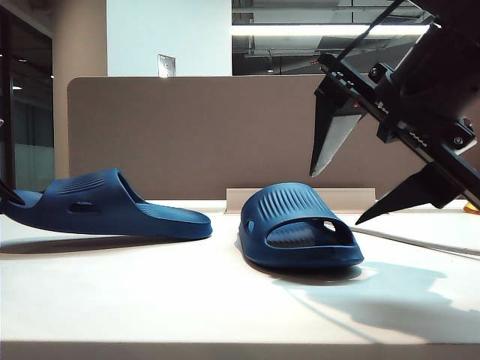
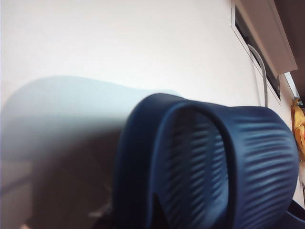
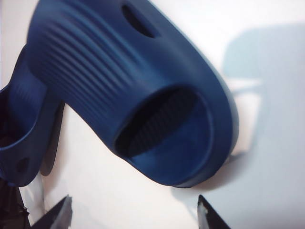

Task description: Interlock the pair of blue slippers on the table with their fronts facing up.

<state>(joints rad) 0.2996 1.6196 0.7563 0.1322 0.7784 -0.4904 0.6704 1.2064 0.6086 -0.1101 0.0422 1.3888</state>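
Two blue slippers on the table, two grippers, one brown partition behind it all.

Starting from the left: the left slipper lies side-on, strap up, one end running off the left edge, where just a dark sliver of an arm pokes in. The left gripper itself I can't actually see in any view; its wrist camera is basically stuffed with the slipper's ribbed strap, right up against the lens, so that arm sits close over that shoe. Going by how it's set, the jaws are pinched nearly shut, but I can't tell from here whether they've got hold of the slipper or not.

Middle of the table: the right slipper sits flat, opening facing me, well apart from the first one. Behind it there's a pale strip along the base of the partition.

Right side: the right gripper hangs in the air above and just to the right of that slipper, fingers spread wide, nothing between them, not touching it. From its own camera you see both fingertips with the slipper just ahead, and the other one beyond it. A thin cable trails across the table under that arm, and something orange peeks in at the far right edge.
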